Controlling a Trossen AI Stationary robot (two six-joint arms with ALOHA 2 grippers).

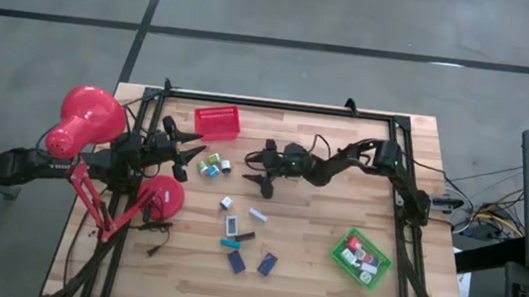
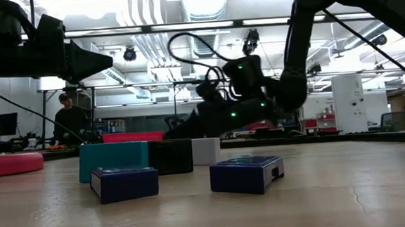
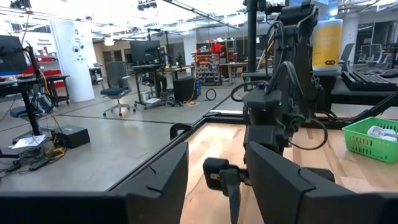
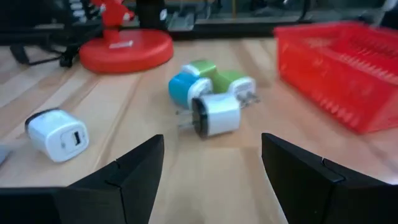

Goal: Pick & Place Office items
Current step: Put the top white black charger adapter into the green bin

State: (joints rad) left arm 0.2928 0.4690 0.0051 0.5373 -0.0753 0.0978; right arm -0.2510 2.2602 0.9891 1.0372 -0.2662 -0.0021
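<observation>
Two tools open | charger cluster between

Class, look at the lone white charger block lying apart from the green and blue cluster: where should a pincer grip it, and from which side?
Grip the white charger block across its two flat long sides, coming straight down from above. It lies flat with bare table around it, so the open right pincer likely fits.
</observation>
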